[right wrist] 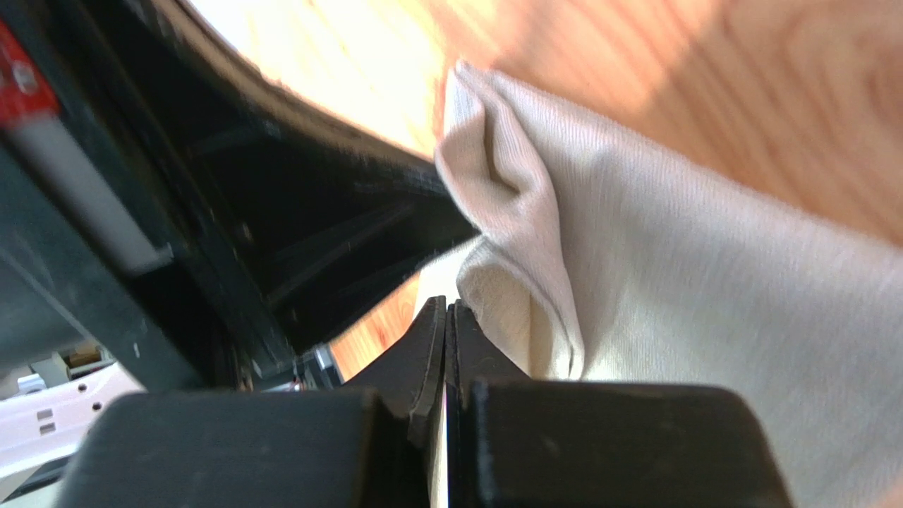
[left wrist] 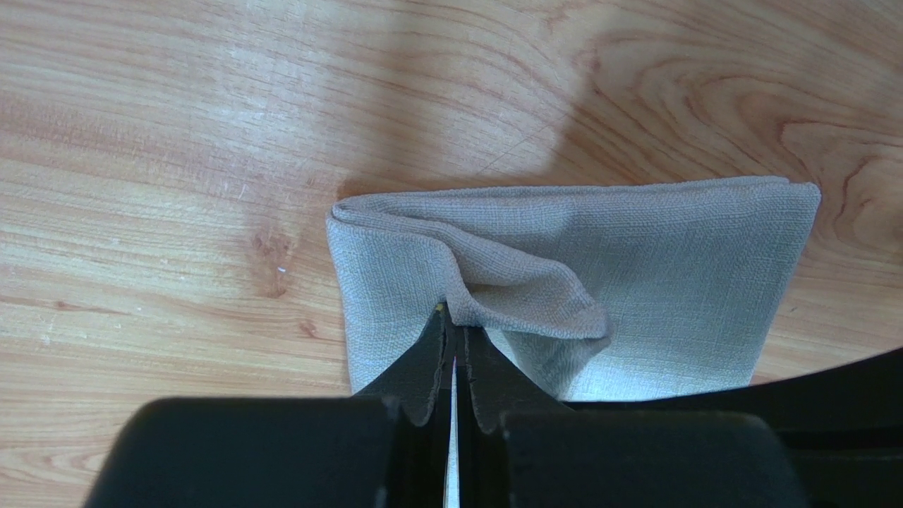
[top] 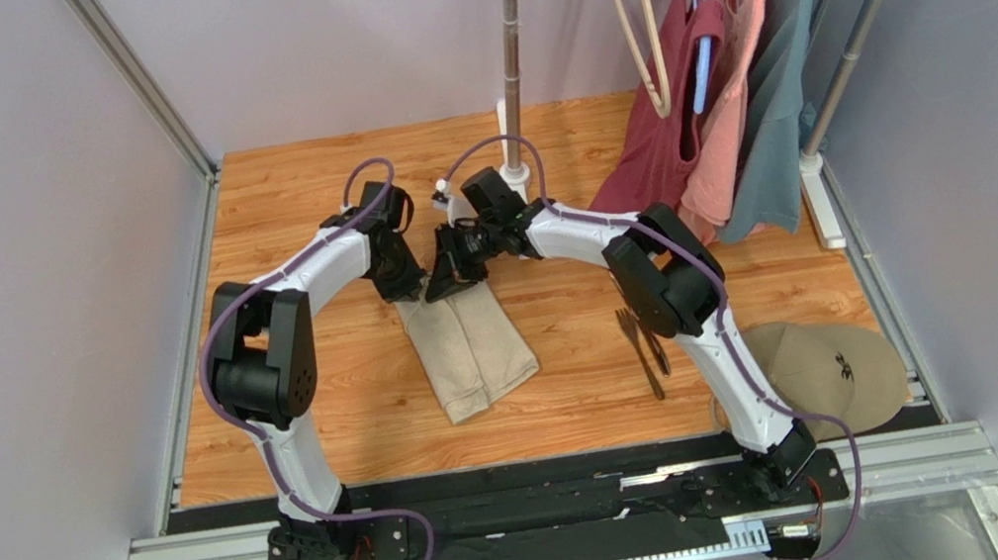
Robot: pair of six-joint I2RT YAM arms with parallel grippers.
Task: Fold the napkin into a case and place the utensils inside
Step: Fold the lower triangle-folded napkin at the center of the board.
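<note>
Wood-grain boards cover the table [top: 298,207] inside grey walls. At left of centre the left gripper [top: 396,284] is pressed together on a small pinch of the napkin [top: 472,352], which lies folded into a narrow oblong between the arms; the wrist view shows cloth nipped between its fingers [left wrist: 437,349]. Just beside it the right gripper [top: 448,276] is shut but empty by the same far end. Farther right, well apart, lie the utensils [top: 643,340], then a tan disc [top: 835,370] and hanging garments [top: 719,110]. The pinch looks shallow, so an uneven pull could slip a layer free and skew the fold. The two grippers sit so close that they may knock together.
</note>
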